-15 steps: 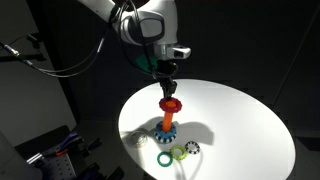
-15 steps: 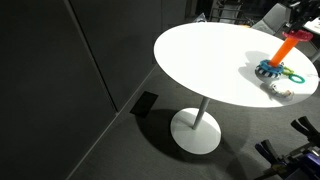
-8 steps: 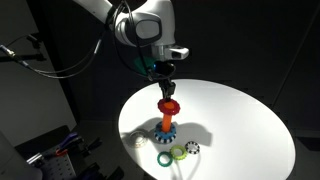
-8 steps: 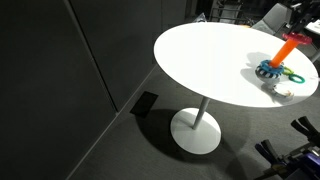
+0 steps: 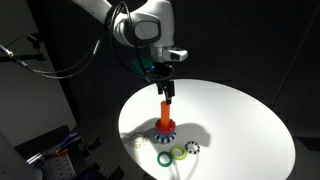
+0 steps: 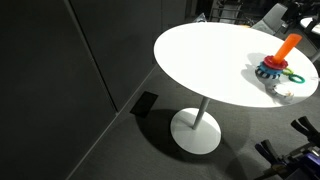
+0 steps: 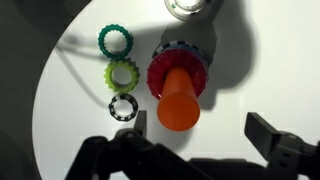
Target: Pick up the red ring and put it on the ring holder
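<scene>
Change since half a second ago: the red ring (image 7: 159, 72) is no longer up at the top of the ring holder (image 5: 165, 109). It now lies low on the peg, resting on the holder's toothed blue base, as seen in an exterior view (image 5: 163, 126). The wrist view confirms it: the orange peg passes through the ring's hole and the ring sits flat. The tool (image 7: 195, 128) is released, its fingers spread wide on either side of the peg top and touching nothing. In an exterior view it hangs directly above the peg (image 5: 166, 88). The holder stands off-centre, toward one edge of the tabletop (image 5: 240, 120). The green ring (image 7: 115, 41), a lime ring (image 7: 122, 74) and a small black-and-white ring (image 7: 123, 106) lie in a row just beside the base, nearer that edge. Judgement: placement is done; only a straight lift clear remains, and the risk is brushing the peg.
</scene>
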`<state>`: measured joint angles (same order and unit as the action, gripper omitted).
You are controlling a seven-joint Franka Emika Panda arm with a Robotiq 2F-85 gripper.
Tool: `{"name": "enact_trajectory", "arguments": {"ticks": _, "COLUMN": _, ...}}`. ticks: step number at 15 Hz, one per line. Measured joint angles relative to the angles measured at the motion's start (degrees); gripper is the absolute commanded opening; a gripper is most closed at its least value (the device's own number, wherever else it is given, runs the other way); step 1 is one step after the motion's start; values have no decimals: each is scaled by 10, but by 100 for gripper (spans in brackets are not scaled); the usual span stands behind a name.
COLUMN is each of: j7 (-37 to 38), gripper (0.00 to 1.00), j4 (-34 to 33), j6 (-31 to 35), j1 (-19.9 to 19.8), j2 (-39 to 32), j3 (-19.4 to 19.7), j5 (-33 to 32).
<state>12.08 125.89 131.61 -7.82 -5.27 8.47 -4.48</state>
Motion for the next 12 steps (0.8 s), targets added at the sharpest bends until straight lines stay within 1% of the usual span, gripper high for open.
{"name": "enact_trajectory", "arguments": {"ticks": 8, "j7": -29, "gripper": 100, "j4": 0, "j6": -78, "j1": 0, "j2": 21, "j3": 1, "j5": 0}}
{"name": "enact_trajectory", "arguments": {"ticks": 12, "j7": -46, "gripper": 100, "j4": 0, "j6": -99, "j1": -1, "j2": 27, "j3": 2, "j5": 0}}
